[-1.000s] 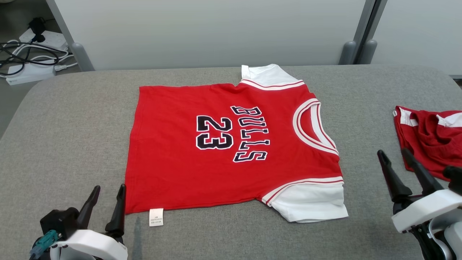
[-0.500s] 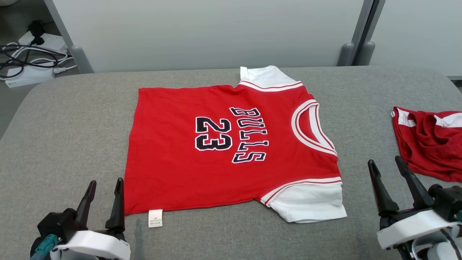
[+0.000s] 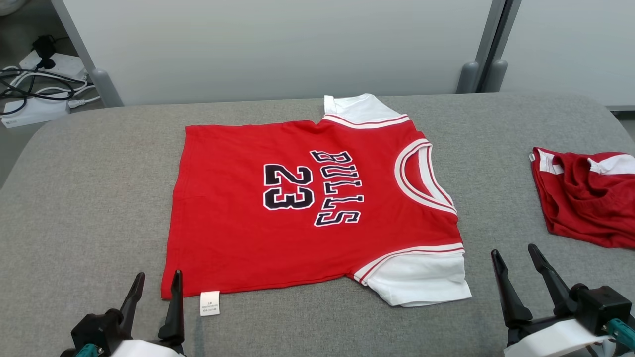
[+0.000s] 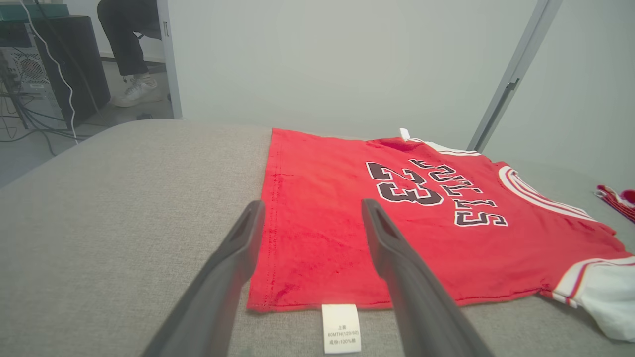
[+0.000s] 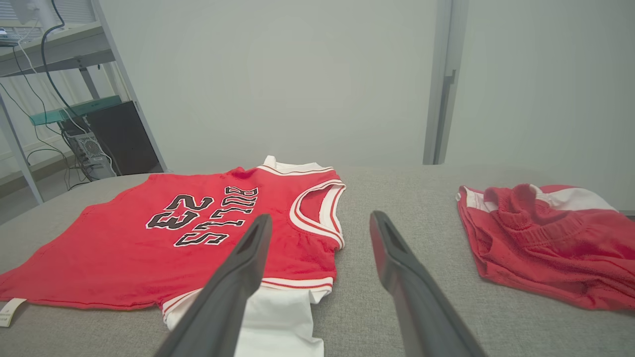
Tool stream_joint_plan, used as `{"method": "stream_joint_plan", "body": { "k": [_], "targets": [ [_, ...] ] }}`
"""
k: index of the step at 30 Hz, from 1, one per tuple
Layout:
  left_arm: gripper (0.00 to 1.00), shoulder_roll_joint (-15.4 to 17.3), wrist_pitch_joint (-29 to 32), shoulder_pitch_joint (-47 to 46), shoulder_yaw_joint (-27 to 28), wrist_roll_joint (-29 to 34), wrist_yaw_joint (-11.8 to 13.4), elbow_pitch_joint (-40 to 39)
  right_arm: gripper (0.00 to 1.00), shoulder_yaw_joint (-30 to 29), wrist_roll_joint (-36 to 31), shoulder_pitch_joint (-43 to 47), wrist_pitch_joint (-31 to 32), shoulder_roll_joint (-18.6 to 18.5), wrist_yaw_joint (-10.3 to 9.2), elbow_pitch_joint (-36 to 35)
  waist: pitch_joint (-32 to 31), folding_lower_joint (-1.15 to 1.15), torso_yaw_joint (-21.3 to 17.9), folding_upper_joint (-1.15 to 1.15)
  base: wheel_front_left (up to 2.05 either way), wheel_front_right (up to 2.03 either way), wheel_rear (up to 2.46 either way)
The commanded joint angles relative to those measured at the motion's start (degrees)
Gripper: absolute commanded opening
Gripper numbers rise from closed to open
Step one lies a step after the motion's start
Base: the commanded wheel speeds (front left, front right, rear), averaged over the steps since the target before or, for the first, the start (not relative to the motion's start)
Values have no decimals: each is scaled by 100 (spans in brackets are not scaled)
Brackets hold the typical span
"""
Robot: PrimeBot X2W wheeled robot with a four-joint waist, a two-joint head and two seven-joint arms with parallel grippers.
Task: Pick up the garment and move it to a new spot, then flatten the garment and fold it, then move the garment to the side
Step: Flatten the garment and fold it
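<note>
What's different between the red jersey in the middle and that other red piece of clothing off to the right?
The jersey lies spread flat; the bunched garment is crumpled and wrinkled. The jersey shows black BULLS 23 lettering; the bunched garment shows no print. Both are red with white trim and lie on the grey table.

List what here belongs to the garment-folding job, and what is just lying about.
For the job: red Bulls jersey, spread flat; left claw and right claw, both open.
Lying about: crumpled red garment at the right, probably; cables on the floor.
</note>
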Motion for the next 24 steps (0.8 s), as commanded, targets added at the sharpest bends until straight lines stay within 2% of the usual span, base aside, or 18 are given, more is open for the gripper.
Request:
{"method": "stream_joint_plan", "body": {
  "k": [1,17,24],
  "targets": [
    [100,47,-59,-67,162,52,-37,-117,100,108,-40,-60,-77,-50,24,-158,13,0,-7,0,0,0,0],
    [100,8,-59,-77,129,93,-41,-7,100,205,-25,-120,-77,-100,24,-33,78,0,-15,0,0,0,0],
    [100,7,-59,-93,23,21,-42,229,100,439,148,-151,-78,-133,24,430,189,0,-16,0,0,0,0]
  ]
}}
